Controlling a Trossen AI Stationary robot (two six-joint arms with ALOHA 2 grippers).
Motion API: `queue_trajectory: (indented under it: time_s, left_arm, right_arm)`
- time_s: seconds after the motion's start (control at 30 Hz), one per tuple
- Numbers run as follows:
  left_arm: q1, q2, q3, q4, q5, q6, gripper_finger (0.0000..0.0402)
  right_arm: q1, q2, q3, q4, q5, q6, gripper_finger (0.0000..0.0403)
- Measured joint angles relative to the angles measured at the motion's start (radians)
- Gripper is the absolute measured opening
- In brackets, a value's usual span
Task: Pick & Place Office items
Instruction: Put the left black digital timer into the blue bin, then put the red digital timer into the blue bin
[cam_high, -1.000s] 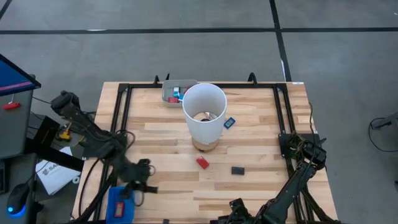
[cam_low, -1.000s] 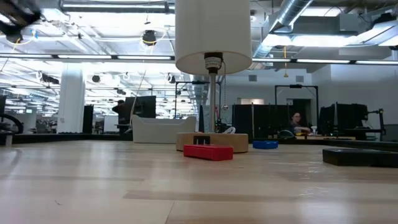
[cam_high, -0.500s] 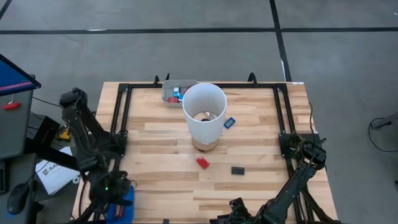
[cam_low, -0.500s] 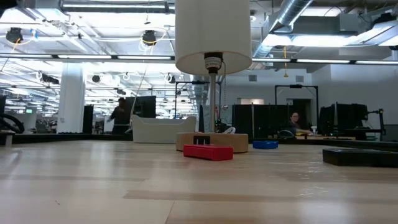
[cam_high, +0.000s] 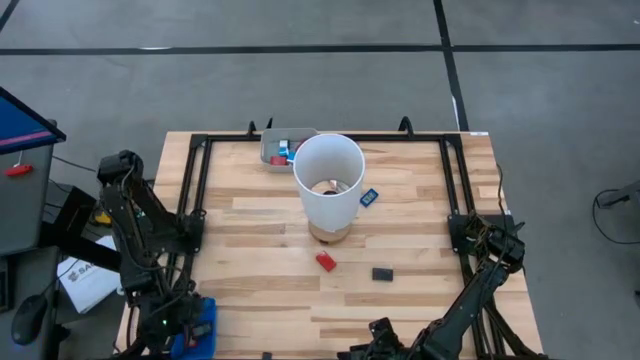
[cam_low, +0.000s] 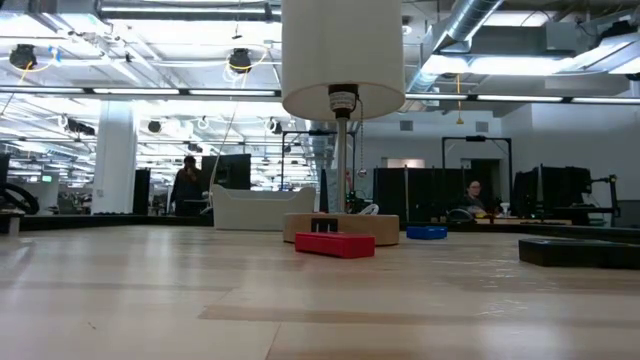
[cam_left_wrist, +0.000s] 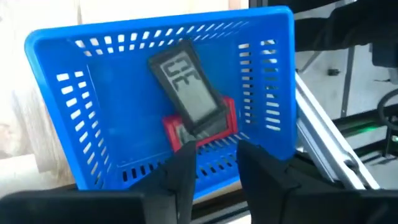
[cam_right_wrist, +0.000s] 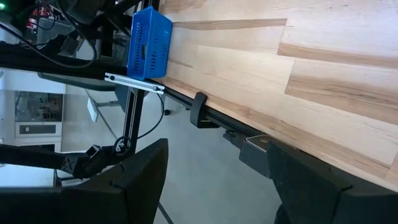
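My left gripper (cam_left_wrist: 214, 171) hovers open over the blue tray (cam_left_wrist: 99, 93) at the table's near left corner (cam_high: 203, 325). Inside the tray a black piece with white marks (cam_left_wrist: 186, 87) lies on a red piece (cam_left_wrist: 199, 132), just beyond my fingertips. A red piece (cam_high: 325, 262), a black piece (cam_high: 382, 273) and a light blue piece (cam_high: 368, 197) lie flat on the table around the white cylinder (cam_high: 328, 182). My right gripper (cam_right_wrist: 217, 180) waits open by the table's near edge (cam_high: 378, 330), with nothing between its fingers.
A grey tray (cam_high: 268, 150) at the far edge holds red and blue pieces. The cylinder stands on a wooden base (cam_low: 342, 228) at mid-table. A black frame (cam_high: 195, 180) runs along the table's sides. People move about in the room beyond.
My left gripper has swung from over the bare table beside the blue tray toward the table's left and near edges. It has also sunk a little, and now stands over the tray. The pieces on the table have kept still.
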Motion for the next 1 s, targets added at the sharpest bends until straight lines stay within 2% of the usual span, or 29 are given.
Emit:
queue_trajectory:
  time_s: [0.13,0.33,0.6,0.73,0.83,0.93,1.0]
  left_arm:
    - [0.000,0.002,0.000,0.000,-0.017,0.000,0.0122]
    - [0.013,-0.054,0.000,-0.001,-0.172,0.012,0.0140]
    - [0.090,-0.123,0.000,-0.001,-0.342,0.207,0.0177]
    - [0.145,-0.141,0.000,-0.001,-0.422,0.256,0.0192]
    - [0.174,-0.143,0.000,0.000,-0.450,0.272,0.0198]
    - [0.180,-0.143,0.000,0.002,-0.472,0.273,0.0199]
    - [0.180,-0.143,0.000,0.008,-0.482,0.275,0.0198]
  right_arm:
    - [0.000,0.000,0.000,0.000,0.000,0.000,0.0264]
    - [-0.010,0.000,0.000,-0.001,0.001,0.000,0.0264]
    - [-0.073,0.000,0.000,-0.040,0.004,-0.067,0.0264]
    - [-0.150,0.000,0.000,-0.074,0.002,-0.216,0.0264]
    - [-0.223,0.000,0.000,-0.025,-0.015,-0.443,0.0264]
    - [-0.292,0.000,0.000,0.001,-0.060,-0.652,0.0264]
    - [-0.332,0.000,0.000,-0.049,-0.119,-0.690,0.0264]
